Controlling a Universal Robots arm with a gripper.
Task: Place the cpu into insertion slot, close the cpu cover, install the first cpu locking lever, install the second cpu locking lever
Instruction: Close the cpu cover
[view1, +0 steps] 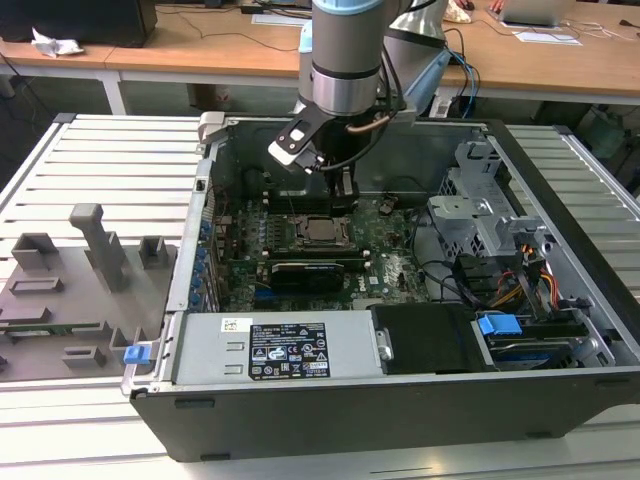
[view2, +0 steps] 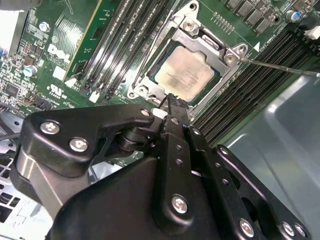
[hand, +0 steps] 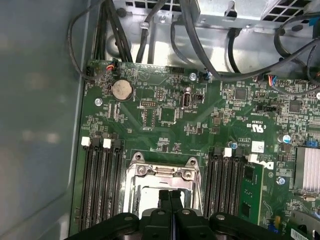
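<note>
The black claw, flat fingers clenched together on nothing, hangs close over the insertion slot. In it the matte silver-grey cpu lies flat (square, faintly smudged), framed by the dull metal cpu cover.

Even light, glare on cpu
</note>
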